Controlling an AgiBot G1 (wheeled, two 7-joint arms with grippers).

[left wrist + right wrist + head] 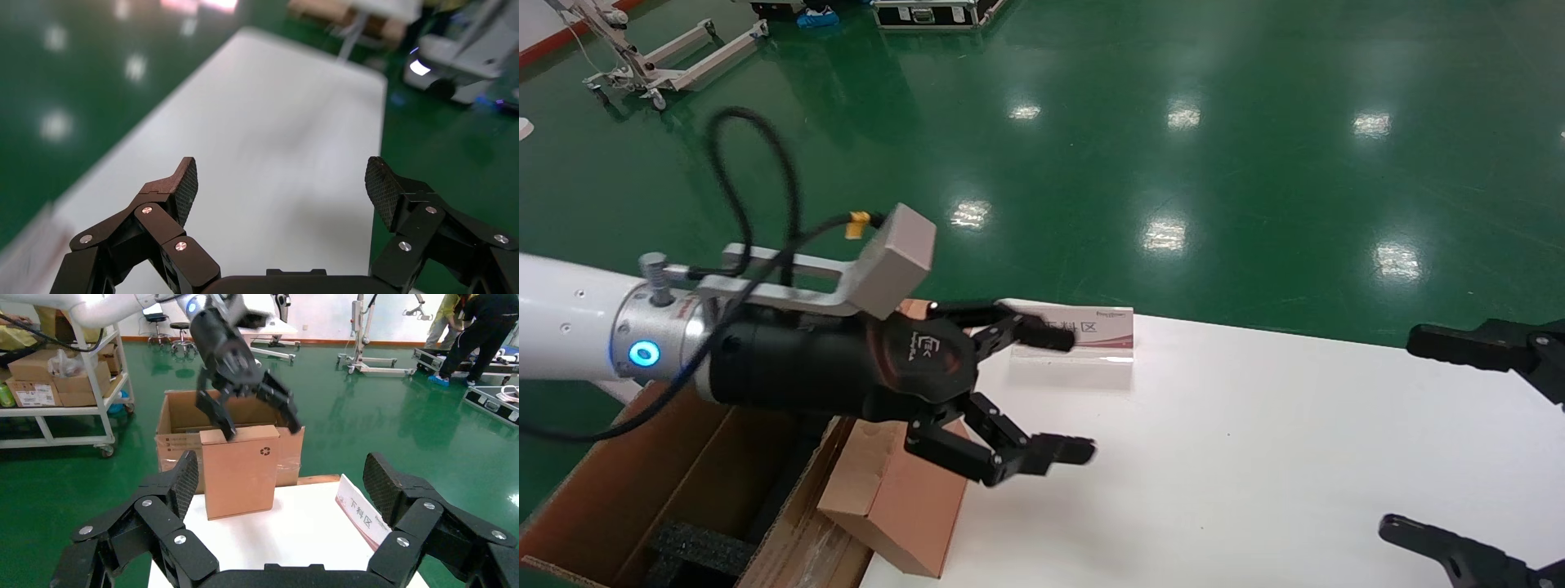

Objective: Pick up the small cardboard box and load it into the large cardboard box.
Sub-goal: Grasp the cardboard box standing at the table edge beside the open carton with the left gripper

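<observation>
Head view shows the white table point(1254, 457) taking part of the scene, and at its left end the large cardboard box point(617, 482) stands on the floor with flaps up and black foam point(695, 547) inside. The small cardboard box point(240, 471) stands upright at the table edge, just beside the large one, and its recycling symbol faces the right gripper. The left gripper point(1042, 392) hangs above this small box with its fingers spread wide and holding nothing; both fingertips are clear of the box, out over the table. A small sign point(1091, 333) stands on the table behind the upper finger. The right gripper point(1442, 441) waits well apart at the right side, fingers also spread and empty. I judge the step is the approach for grasping: the box is not yet held. Next the left fingers must come down on both sides of the thin box, close on it, then lift and carry it over the large box.
</observation>
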